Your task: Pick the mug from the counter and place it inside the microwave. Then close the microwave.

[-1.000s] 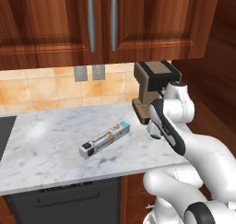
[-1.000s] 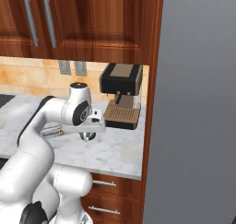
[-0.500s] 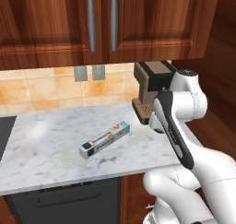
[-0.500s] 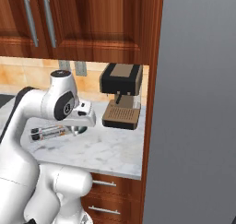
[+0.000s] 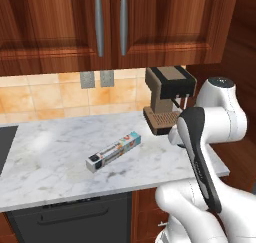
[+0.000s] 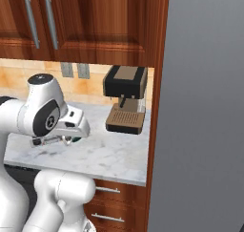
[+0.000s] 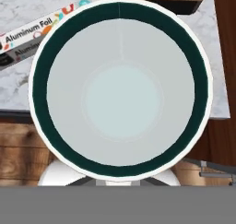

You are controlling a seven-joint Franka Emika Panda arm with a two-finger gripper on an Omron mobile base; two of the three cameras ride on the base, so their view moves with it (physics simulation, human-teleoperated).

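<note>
you see the white-grey veined marble worktop [image 5: 60,162] with the brown-and-black coffee machine [image 5: 167,99] at its two o'clock. the long aluminium foil box [image 5: 114,152] lies centre. the pale round mug [image 7: 120,87] sits right under the hand camera; whether the fingers are pinching it, you cannot tell.

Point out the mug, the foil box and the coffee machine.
mug [image 7: 122,98], hand view, on its inside bottom.
foil box [image 5: 114,152], left base view, on its long side.
coffee machine [image 6: 125,83], right base view, on its dark upper body.
</note>
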